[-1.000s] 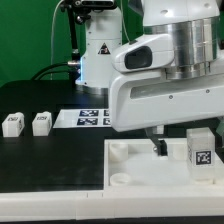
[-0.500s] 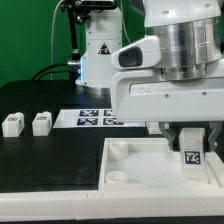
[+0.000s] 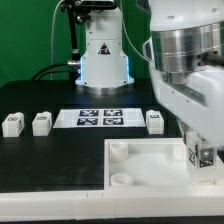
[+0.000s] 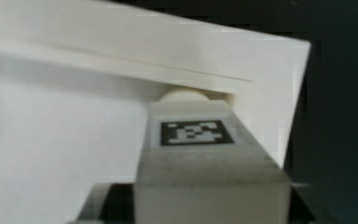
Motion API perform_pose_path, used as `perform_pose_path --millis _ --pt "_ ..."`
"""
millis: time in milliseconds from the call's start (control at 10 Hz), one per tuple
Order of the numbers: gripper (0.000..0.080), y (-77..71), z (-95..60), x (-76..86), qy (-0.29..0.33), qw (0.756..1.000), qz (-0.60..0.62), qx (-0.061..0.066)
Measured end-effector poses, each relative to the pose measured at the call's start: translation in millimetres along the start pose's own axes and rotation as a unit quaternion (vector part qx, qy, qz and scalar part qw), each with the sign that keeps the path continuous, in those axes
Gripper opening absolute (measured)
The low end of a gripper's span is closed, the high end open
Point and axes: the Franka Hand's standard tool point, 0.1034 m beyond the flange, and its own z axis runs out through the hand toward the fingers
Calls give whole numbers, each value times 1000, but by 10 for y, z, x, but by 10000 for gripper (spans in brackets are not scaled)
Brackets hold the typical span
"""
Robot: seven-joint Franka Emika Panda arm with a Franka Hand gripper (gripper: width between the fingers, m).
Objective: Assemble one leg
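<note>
Hidden: in the exterior view the arm (image 3: 185,70) runs off the picture between 1 and 3 o'clock and covers the panel (image 3: 140,165) at its 3 o'clock edge. You see only slivers of the jaws beside the leg. The wrist view is blurred, so you cannot tell whether the leg's far end touches the panel.
Claw: the gripper (image 3: 201,152) is clenched on the leg (image 3: 203,157), with the jaws pressed to its two sides.
Leg, place: at 3 o'clock on the panel, by its edge, well apart from the spare legs.
Leg, pointing: its long axis stands upright, in line with the jaws. A tag faces you at 6 o'clock. In the wrist view the leg (image 4: 199,150) runs straight away from the camera toward a panel corner.
Others: two spare legs (image 3: 41,122) stand at 9 o'clock on the table (image 3: 50,155). A third spare leg (image 3: 155,121) stands just beside the marker board (image 3: 100,118), at its 3 o'clock.
Changed: half a second ago the arm's white link covered the third spare leg and that end of the marker board. The arm has swung toward 3 o'clock, and both now show. The leg has shifted slightly toward 3 o'clock.
</note>
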Motion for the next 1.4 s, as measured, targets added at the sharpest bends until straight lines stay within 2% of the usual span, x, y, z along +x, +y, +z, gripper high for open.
perform_pose_path --millis 100,300,400,500,600,700,800,1100,1200,1300,1400 --pt "294 1 7 -24 1 998 67 1" --pt "294 3 8 -38 -1 996 93 0" --pt "396 5 10 -40 -1 997 83 0" --pt "534 10 12 -42 -1 999 54 -1" --pt "613 76 37 -56 4 1000 -7 -17" --pt "613 100 15 -71 7 995 -97 -33" --pt "642 80 4 -82 13 978 -207 -33" --pt "649 88 11 -60 9 944 -327 -35" --pt "649 85 7 -54 10 921 -388 -37" --pt "649 43 -24 -42 23 866 -499 -42" --pt "649 -22 -49 -21 26 813 -581 -31"
